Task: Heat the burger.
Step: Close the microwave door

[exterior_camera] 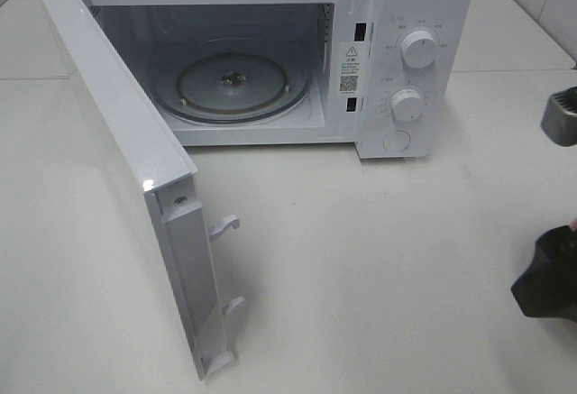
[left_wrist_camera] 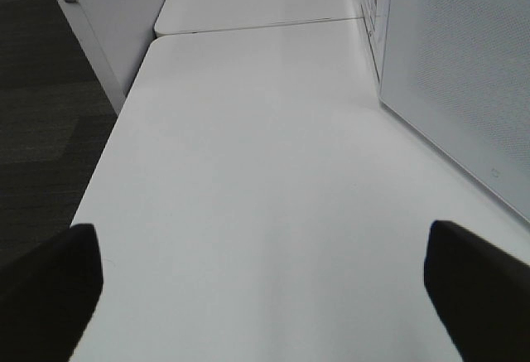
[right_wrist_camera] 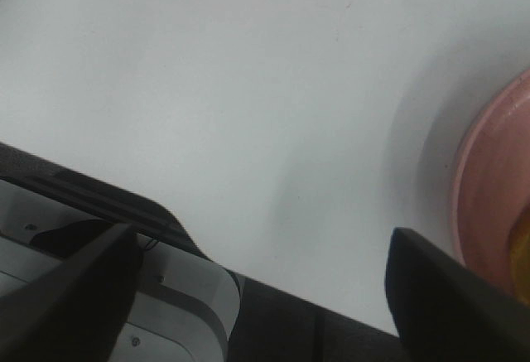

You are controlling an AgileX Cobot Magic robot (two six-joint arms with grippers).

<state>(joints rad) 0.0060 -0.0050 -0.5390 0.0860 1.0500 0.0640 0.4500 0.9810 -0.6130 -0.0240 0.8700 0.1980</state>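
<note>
The burger is almost wholly out of view. Only a small golden sliver (right_wrist_camera: 522,254) shows on the pink plate (right_wrist_camera: 489,205) at the edge of the right wrist view. My right gripper (right_wrist_camera: 261,238) is open over the bare white table beside that plate, with nothing between its fingers. In the high view it sits at the far right edge (exterior_camera: 557,196). My left gripper (left_wrist_camera: 258,238) is open too, its fingers spread wide above the table beside the microwave's side wall (left_wrist_camera: 464,80). It does not show in the high view.
The white microwave (exterior_camera: 406,51) stands at the back with its door (exterior_camera: 117,142) swung wide open to the left. Its glass turntable (exterior_camera: 230,83) is bare. The door's latch hooks (exterior_camera: 225,225) stick out over the table. Dark floor (left_wrist_camera: 41,89) lies past the table's left edge.
</note>
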